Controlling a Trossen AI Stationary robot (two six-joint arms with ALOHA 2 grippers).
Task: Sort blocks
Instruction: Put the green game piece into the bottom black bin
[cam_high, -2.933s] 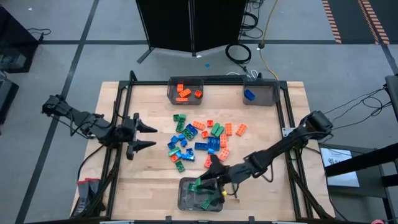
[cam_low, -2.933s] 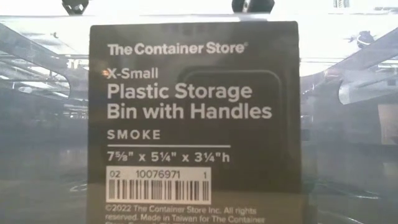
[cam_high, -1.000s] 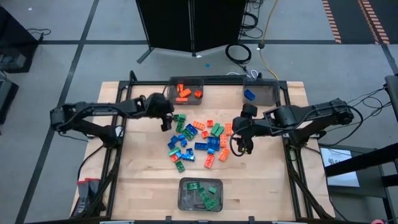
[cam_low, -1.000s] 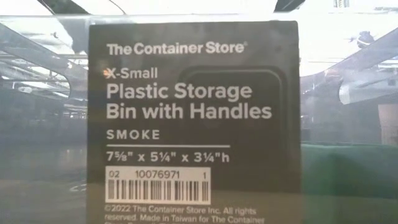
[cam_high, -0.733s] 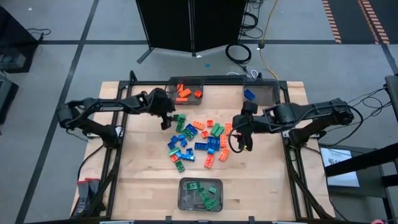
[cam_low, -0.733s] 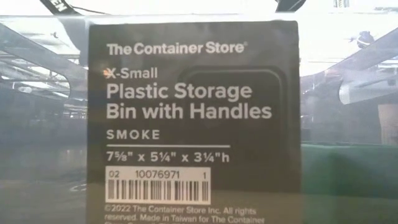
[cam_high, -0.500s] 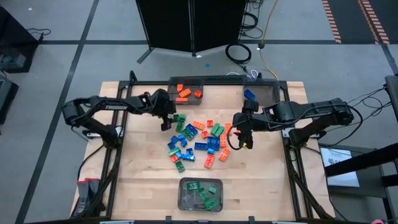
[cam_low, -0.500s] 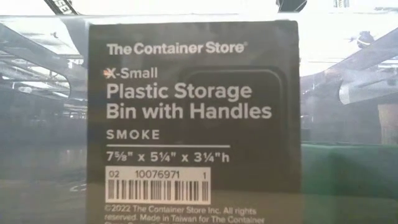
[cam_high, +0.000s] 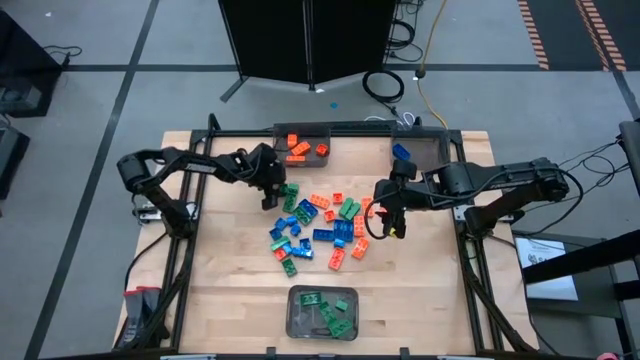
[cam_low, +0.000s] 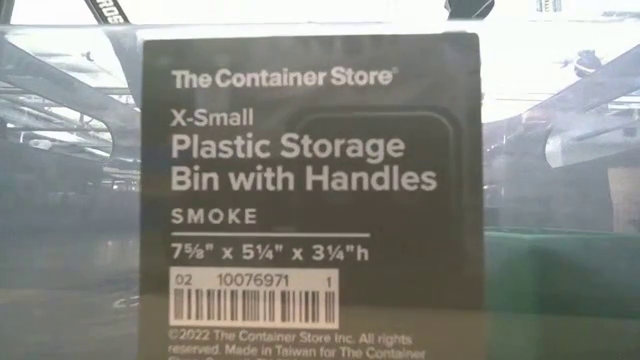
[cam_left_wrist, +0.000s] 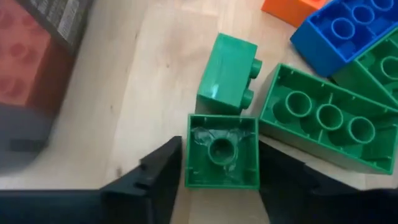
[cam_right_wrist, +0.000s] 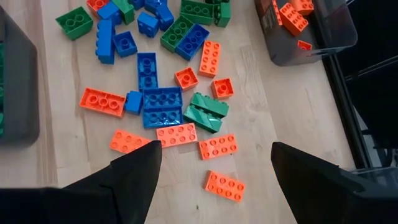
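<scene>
A pile of orange, green and blue blocks (cam_high: 322, 222) lies on the wooden table (cam_high: 230, 280). My left gripper (cam_high: 272, 196) is down at the pile's far left corner. A small green block (cam_left_wrist: 221, 158) lies there with its hollow side up, between the two fingers (cam_left_wrist: 158, 177). Beside it lie another small green block (cam_left_wrist: 229, 74) on its side and a long green one (cam_left_wrist: 323, 118), also hollow side up. My right gripper (cam_high: 386, 226) hangs open above the pile's right edge with nothing between its fingers (cam_right_wrist: 134, 177). My left gripper has the small green block between its two fingers, one against each of two opposite side walls (cam_left_wrist: 189, 163). The fingers come slanting down from the table's left. The block rests on the table, hollow side up.
A bin (cam_high: 300, 146) with orange blocks stands at the far edge, close behind my left gripper. Another bin (cam_high: 420, 152) at the far right holds a blue block. A third bin (cam_high: 322, 312) at the near edge holds green blocks; its label (cam_low: 310, 200) fills the low view.
My left gripper has come down and moved toward the pile's far left corner, ending around the small green block. The blocks have stayed where they were.
</scene>
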